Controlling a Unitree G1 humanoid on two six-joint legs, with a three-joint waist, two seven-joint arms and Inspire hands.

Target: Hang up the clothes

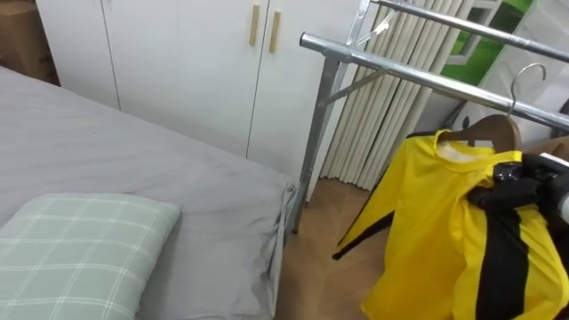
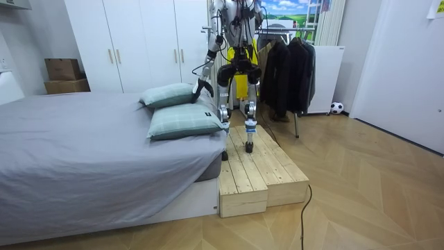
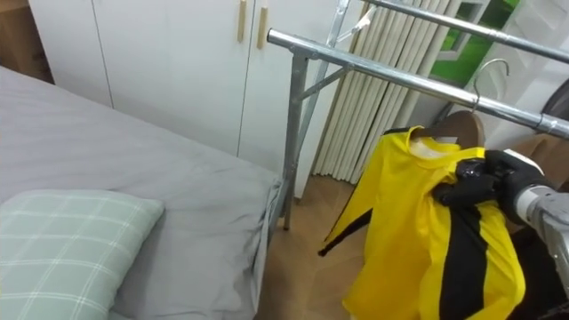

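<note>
A yellow shirt (image 3: 400, 240) with a black stripe is draped on a wooden hanger (image 3: 462, 124), up beside a metal clothes rail (image 1: 400, 71). The robot's right hand (image 3: 487, 188) reaches in from the right. Its dark fingers (image 3: 467, 191) look curled into the cloth just below the hanger's shoulder, though they blend into the black stripe, so the exact grip is hard to make out. Above the fingers, the hanger's wire hook (image 1: 531, 76) rises to the level of the rail. Whether it sits over the rail I cannot tell. Left of the fingers and lower lie a grey bed (image 1: 133, 169) and a checked green pillow (image 1: 80, 249), with a white wardrobe (image 1: 178, 62) beyond.

The shirt is probably light, soft and limp, so it is likely to sway and could slip off a tilted hanger. The stiff hanger is the better hold, close under the hook, so that the hook can be steered.

The room view adds the wider setting. The robot stands on a wooden platform (image 2: 260, 167) between bed and rack, with dark garments (image 2: 288, 73) on the rack. Its left hand (image 2: 202, 87) hangs low over the pillows, too small to read. The eye views give the hook and the grip close up.
</note>
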